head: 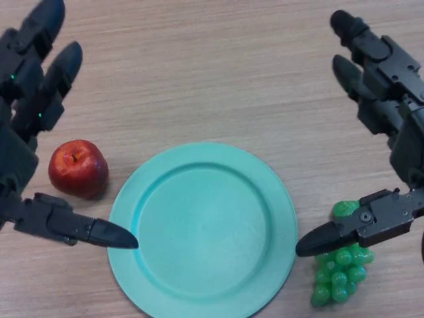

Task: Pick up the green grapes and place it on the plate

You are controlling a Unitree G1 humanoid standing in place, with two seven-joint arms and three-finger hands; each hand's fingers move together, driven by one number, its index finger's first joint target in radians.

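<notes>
apple (78, 168) left of plate (159, 199), grapes (339, 273) right

- You have a red apple (78, 168) on the left side, resting upright with its stem dimple facing up and a pale highlight on its skin.
- Under it you see the light wood-grain table (212, 73).

Light: bright, even, diffuse.
Shadows: soft, thin, hugging the apple (78, 169) and plate (126, 205) rim.
Glare: faint sheen on apple.
</notes>
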